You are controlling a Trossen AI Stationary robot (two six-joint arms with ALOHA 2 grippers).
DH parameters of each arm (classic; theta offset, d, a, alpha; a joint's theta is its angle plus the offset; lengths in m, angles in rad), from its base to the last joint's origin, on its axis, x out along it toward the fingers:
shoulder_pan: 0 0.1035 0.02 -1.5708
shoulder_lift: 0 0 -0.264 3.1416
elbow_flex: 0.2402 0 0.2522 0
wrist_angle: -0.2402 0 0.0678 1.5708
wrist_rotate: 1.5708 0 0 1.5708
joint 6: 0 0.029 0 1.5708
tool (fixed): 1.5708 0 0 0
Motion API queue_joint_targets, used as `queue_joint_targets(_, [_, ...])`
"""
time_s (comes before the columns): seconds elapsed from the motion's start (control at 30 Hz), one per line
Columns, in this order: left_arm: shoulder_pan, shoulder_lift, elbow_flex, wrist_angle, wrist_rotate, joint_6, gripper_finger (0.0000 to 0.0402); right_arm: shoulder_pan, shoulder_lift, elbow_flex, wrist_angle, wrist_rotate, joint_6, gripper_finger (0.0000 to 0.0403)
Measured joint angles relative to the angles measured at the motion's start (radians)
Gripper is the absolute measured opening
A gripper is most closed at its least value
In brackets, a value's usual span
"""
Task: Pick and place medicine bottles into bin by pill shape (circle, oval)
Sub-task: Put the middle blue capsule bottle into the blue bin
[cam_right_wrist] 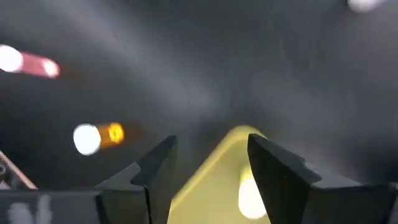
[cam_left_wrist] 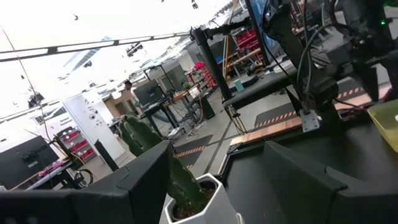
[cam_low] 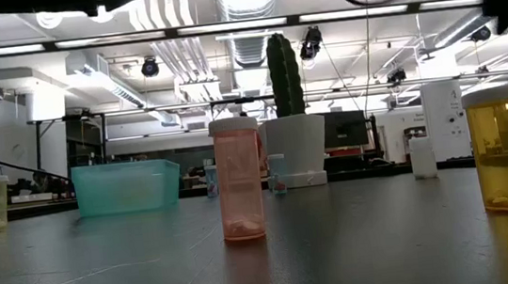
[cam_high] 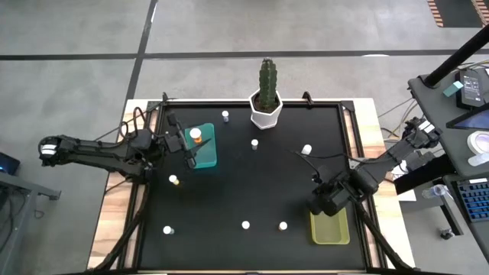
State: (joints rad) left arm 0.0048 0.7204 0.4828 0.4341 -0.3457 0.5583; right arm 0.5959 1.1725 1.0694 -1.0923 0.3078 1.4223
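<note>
Hovering over the near-right part of the table, the right gripper (cam_high: 325,200) hangs just above the far end of the yellow-green bin (cam_high: 330,228), fingers spread apart with nothing between them. Its own wrist view looks down past those fingers onto the bin's corner, where a pale blob seems to be a bottle already lying inside (cam_right_wrist: 250,198). My reading is that a drop has just been made here, so the sensible thing is to lift straight up before swinging away, keeping the fingers clear of the bin wall.

Nearest loose medicine bottles are the two white-capped ones on the near edge, one (cam_high: 283,225) just left of the bin and another (cam_high: 245,224) further left. Others stand toward the far side (cam_high: 306,150), (cam_high: 254,143), (cam_high: 225,116), and at the left (cam_high: 174,180), (cam_high: 167,229).

Over on the far left, the left gripper (cam_high: 189,150) waits above the teal bin (cam_high: 208,156), open and empty, beside an orange bottle (cam_high: 196,135) in it. A cactus pot (cam_high: 265,111) stands at the far edge.
</note>
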Motion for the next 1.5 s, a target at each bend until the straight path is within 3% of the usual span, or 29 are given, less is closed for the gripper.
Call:
queue_joint_targets(0.23, [0.000,0.000,0.000,0.009,0.000,-0.002,0.0238,-0.094,0.000,-0.030,0.253,0.130,-0.470,0.0165])
queue_joint_targets(0.53, [0.000,0.058,0.001,0.010,0.000,-0.112,0.0238,-0.208,-0.001,-0.188,0.752,0.137,-1.079,0.0134])
queue_joint_targets(0.63, [0.000,0.095,0.001,0.014,0.000,-0.156,0.0238,-0.245,-0.011,-0.249,0.952,0.124,-1.273,0.0124])
queue_joint_targets(0.77, [0.000,0.148,0.004,0.045,0.000,-0.233,0.0238,-0.313,-0.030,-0.339,1.239,-0.010,-1.466,0.0111])
queue_joint_targets(0.9, [0.000,0.202,0.010,0.104,0.000,-0.282,0.0238,-0.388,-0.049,-0.423,1.421,-0.142,-1.546,0.0100])
queue_joint_targets(1.3, [0.001,0.348,0.080,0.136,0.000,-0.448,0.0238,-0.491,-0.194,-0.645,1.564,-0.207,-1.562,0.0074])
queue_joint_targets(1.5, [0.002,0.457,0.199,0.104,0.000,-0.452,0.0238,-0.500,-0.310,-0.717,1.595,-0.210,-1.596,0.0064])
